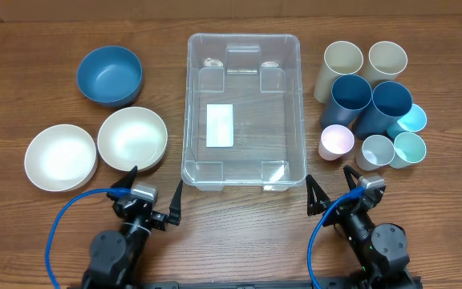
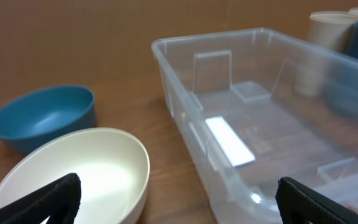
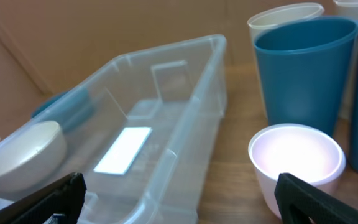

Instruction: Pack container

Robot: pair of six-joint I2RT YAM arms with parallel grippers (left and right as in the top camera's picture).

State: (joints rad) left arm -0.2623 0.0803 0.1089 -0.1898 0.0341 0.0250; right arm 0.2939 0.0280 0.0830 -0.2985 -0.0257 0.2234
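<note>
Brown wood-grain table beneath the clear container

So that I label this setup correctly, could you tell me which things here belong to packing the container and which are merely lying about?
Belongs to the job: container; probably as its contents, blue bowl, two white bowls, eight cups.
Merely there: table; blue cables of the arms.
</note>
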